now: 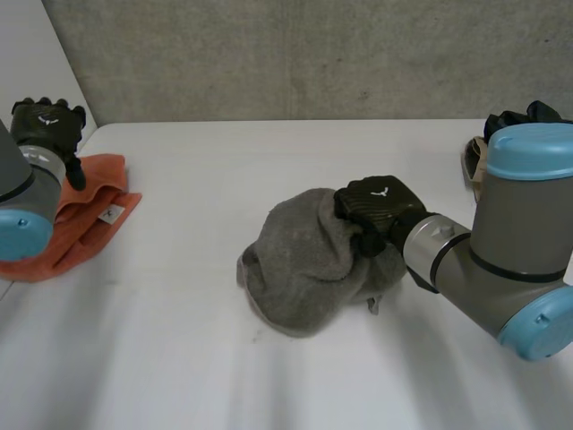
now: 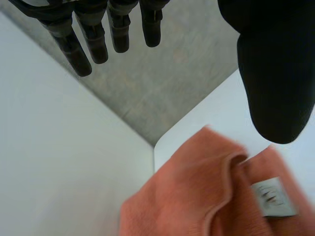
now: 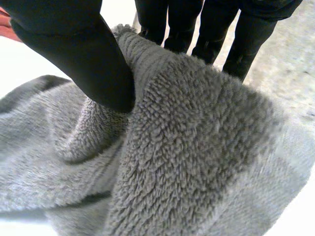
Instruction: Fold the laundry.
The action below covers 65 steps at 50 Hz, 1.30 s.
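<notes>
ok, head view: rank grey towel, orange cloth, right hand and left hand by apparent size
1. Crumpled grey fluffy towel
2. Orange cloth, partly hidden behind the left arm
3. Black right hand and black left hand: they look alike, so unranked.

The crumpled towel (image 1: 304, 260) lies near the middle of the table (image 1: 224, 376), a little to my right. My right hand (image 1: 380, 204) sits on its right side, with a fold of it pinched between thumb and fingers (image 3: 246, 34). The folded towel (image 1: 94, 219) lies at the table's left edge, well apart from the first, its label (image 1: 111, 213) on top. My left hand (image 1: 47, 121) hangs over its far end, fingers straight. A small pile of things (image 1: 473, 166) sits at the far right edge, behind my right arm. The wall (image 1: 313, 54) stands behind the table.
</notes>
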{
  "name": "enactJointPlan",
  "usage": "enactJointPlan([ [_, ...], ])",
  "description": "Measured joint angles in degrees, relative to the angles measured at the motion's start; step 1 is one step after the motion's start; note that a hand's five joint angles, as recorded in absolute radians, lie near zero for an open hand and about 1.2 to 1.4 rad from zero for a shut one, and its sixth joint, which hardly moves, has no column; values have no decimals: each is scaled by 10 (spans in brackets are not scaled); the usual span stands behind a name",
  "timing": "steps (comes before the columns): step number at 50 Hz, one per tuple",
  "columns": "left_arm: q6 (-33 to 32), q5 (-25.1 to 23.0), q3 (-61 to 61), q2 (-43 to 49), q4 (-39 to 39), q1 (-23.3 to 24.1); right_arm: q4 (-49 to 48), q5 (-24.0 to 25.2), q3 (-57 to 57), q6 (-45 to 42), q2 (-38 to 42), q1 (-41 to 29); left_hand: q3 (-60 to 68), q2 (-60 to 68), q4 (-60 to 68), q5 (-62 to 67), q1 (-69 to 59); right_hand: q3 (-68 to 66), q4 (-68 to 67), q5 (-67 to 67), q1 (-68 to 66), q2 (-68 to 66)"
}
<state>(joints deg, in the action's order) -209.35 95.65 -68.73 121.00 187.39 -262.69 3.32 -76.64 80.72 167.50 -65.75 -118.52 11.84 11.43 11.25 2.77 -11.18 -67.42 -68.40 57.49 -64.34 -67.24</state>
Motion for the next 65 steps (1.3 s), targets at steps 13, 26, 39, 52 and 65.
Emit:
enactJointPlan([
  [13, 29, -29, -142, -175, 9, 77, 24, 35, -50, 83, 30, -110, 0, 0, 0, 0, 0, 558, 568, -549, 518, 555],
  [26, 133, 3, -138, -210, -97, 163, 151, 34, -131, 69, -39, 79, 0, 0, 0, 0, 0, 558, 568, -549, 518, 555],
  [39, 319, 50, -56, -117, -257, 252, 167, 25, -97, 19, 12, 98, 0, 0, 0, 0, 0, 558, 568, -549, 518, 555],
  [52, 318, 45, -43, 12, -246, 299, 22, -19, -70, 47, 125, 31, 0, 0, 0, 0, 0, 438, 449, -437, 406, 436],
  [65, 221, 95, -48, 38, -145, 324, -22, -47, -66, 29, 111, 41, 556, 564, 571, 522, -526, 0, 3, -7, 0, 0],
])
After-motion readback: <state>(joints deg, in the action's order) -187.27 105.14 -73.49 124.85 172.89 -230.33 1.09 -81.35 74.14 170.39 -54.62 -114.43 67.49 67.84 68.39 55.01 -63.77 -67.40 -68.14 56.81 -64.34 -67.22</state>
